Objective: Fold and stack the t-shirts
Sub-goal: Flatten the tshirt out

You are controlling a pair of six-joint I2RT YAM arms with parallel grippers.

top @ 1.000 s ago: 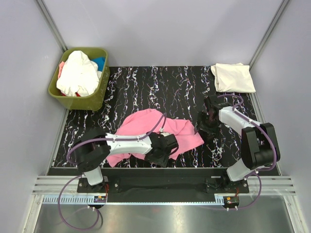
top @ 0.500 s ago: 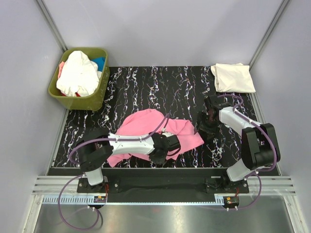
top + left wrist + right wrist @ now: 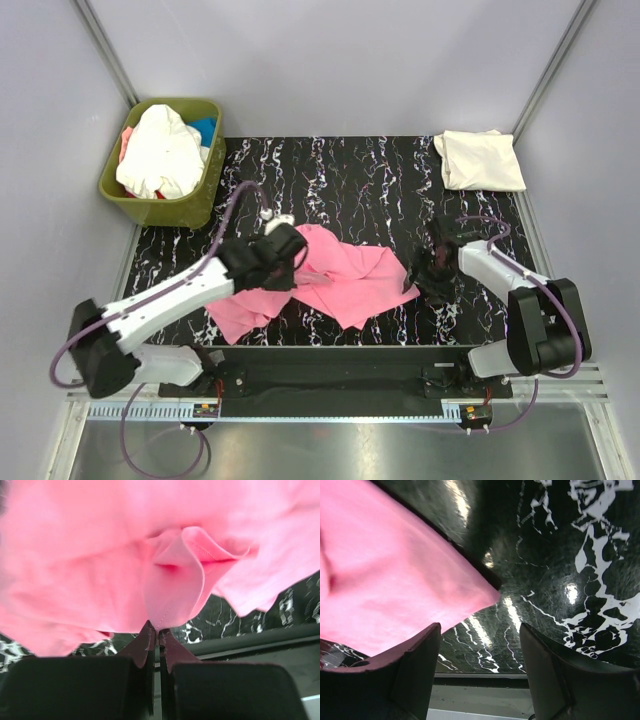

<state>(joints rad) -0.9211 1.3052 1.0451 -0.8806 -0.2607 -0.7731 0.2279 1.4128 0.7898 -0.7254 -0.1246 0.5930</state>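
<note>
A bright pink t-shirt (image 3: 345, 275) lies rumpled on the black marbled table (image 3: 330, 170). My left gripper (image 3: 288, 250) is shut on a hemmed fold of it, lifted over the shirt's back left part. In the left wrist view the fingertips (image 3: 150, 635) pinch the pink hem (image 3: 170, 600), and cloth fills the frame above. My right gripper (image 3: 424, 272) stands open just off the shirt's right corner (image 3: 485, 597), with bare table between its fingers (image 3: 420, 650). A folded cream t-shirt (image 3: 480, 160) lies at the back right.
An olive-green bin (image 3: 205, 195) at the back left holds a heaped white shirt (image 3: 160, 150) and a bit of blue cloth (image 3: 206, 128). The table's front edge (image 3: 480, 680) runs just beyond the right gripper. Grey walls close in on both sides.
The left gripper shut on the pink shirt near the front edge and carried the fold up and back to the left, reshaping the shirt. The right gripper shifted slightly and its jaws narrowed a little.
</note>
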